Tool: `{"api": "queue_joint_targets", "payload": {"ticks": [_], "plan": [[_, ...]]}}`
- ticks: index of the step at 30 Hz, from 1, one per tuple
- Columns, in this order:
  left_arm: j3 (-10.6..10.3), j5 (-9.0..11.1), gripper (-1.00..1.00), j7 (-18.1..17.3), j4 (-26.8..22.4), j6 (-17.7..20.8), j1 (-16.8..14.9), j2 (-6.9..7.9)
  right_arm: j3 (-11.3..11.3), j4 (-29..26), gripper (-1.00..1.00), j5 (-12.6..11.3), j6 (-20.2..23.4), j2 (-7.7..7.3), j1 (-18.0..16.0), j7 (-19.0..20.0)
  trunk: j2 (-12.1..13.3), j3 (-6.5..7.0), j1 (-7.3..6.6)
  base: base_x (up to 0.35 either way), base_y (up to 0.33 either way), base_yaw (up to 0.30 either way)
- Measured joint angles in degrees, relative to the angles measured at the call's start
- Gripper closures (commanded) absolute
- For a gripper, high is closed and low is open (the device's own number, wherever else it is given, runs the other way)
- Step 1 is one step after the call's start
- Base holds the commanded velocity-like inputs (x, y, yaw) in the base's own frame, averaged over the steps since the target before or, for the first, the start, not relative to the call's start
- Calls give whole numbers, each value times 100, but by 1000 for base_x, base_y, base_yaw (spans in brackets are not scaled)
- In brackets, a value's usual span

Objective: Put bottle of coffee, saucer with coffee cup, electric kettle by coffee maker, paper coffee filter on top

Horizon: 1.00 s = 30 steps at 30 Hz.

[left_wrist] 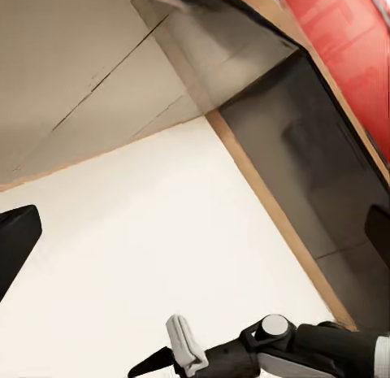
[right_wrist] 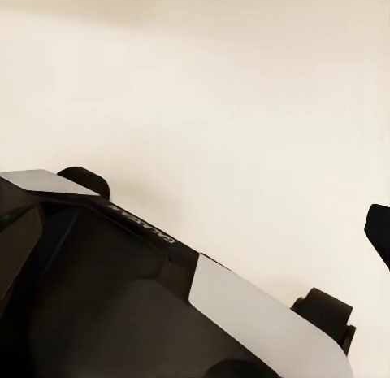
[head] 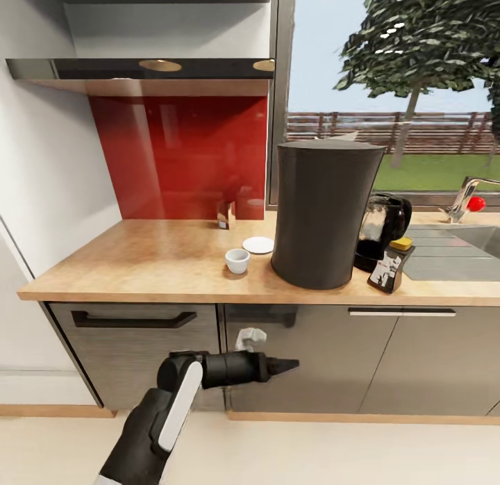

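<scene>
The dark-grey coffee maker (head: 323,214) stands on the light wood countertop (head: 139,262), with a thin pale piece, apparently the paper coffee filter (head: 346,136), on its flat top. The glass electric kettle (head: 383,226) is right behind it. The yellow-capped bottle of coffee (head: 391,268) leans tilted in front of the kettle. A white coffee cup (head: 237,260) sits on the wood just left of the saucer (head: 258,244), apart from it. My left gripper (head: 285,365) hovers in front of the cabinets, pointing right, open and empty. One right fingertip (right_wrist: 378,232) shows over the floor.
A small beige box (head: 224,215) stands at the red backsplash. A steel sink (head: 458,252) and tap (head: 467,196) lie right of the kettle. Dark cabinet fronts (head: 139,346) run under the counter. The other arm (left_wrist: 276,345) crosses the left wrist view above pale floor.
</scene>
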Motion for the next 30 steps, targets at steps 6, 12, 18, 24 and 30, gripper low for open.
{"api": "queue_joint_targets", "payload": {"ticks": [6,12,18,24,30], "plan": [[-1,13,-100,6,-108,131,-696,0,-2,0,-100,0,0,-1,0,0,0,0,0,0,0,0],[4,13,-100,28,-133,193,-1537,0,-8,0,-100,0,0,-2,0,-5,0,0,0,0,0,0],[65,-21,-100,131,-95,208,-2242,0,-9,0,-100,0,0,-2,0,-9,0,0,0,0,0,0],[151,-34,-100,683,46,206,-2755,1,-9,0,-100,0,0,-2,0,-13,0,0,0,0,0,0],[201,-32,-100,1575,362,211,-2848,52,-9,0,-100,0,0,-2,0,-86,0,0,0,0,0,0]]}}
